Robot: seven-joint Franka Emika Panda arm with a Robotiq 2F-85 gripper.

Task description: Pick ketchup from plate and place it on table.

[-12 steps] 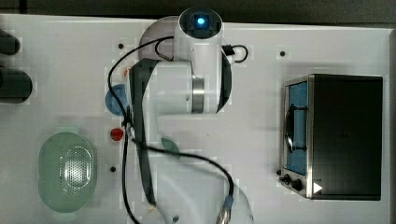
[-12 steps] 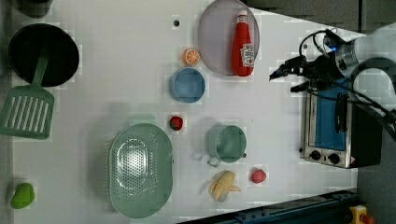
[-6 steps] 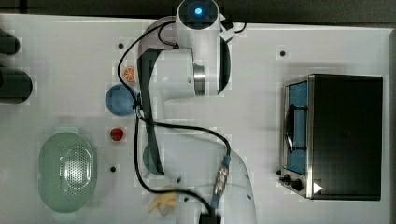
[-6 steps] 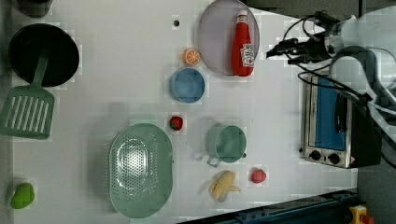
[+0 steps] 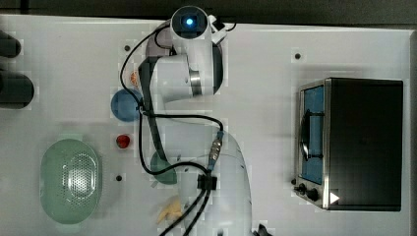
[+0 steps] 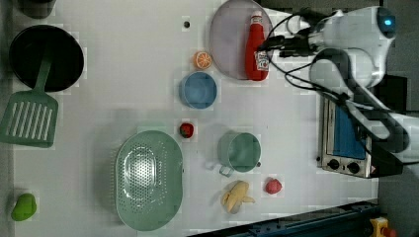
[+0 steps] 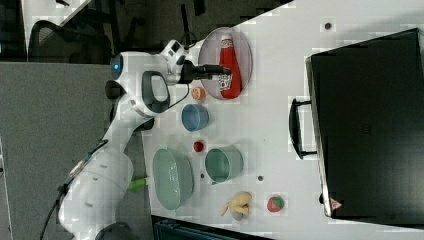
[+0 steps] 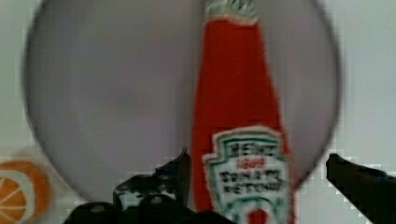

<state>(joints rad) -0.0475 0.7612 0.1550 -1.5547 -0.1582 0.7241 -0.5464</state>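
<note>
— Closing in for the pick: in the left view, ketchup [image 6: 257, 47] lying flat on the plate [image 6: 229, 39], along its edge nearest the arm, claw [image 6: 269, 46] spread wide right at the label end.
— Gripped yet?
— Not yet. Next, by the look of it: lower, straddle the body, squeeze, lift, carry over to bare counter [image 6: 123, 79].
— Right view?
— Same: claw [image 7: 216, 70] beside the label, nothing held.
— Wrist view?
— Bottle [image 8: 240, 121] between the spread fingers [image 8: 180, 168]; cap and base cut off.
— Top view?
— Arm covering plate and bottle; contact hard to judge anywhere.
</note>
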